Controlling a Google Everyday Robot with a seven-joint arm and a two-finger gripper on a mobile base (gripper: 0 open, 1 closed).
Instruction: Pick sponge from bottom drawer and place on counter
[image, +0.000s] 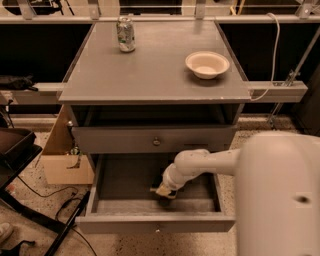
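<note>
The bottom drawer (155, 223) is pulled open below the shut upper drawer (125, 140). My white arm reaches down into it from the right. My gripper (164, 194) is low inside the drawer, near its front middle. It is shut on the sponge (162, 190), whose yellow foam shows at the gripper tip just above the drawer floor. The dark green layer is hard to make out. The counter (150, 75) is the flat grey top above.
A drink can (126, 34) stands at the counter's back left and a white bowl (207, 64) at its back right. A cardboard box (62, 167) sits on the floor left of the cabinet, with cables and a dark stand nearby.
</note>
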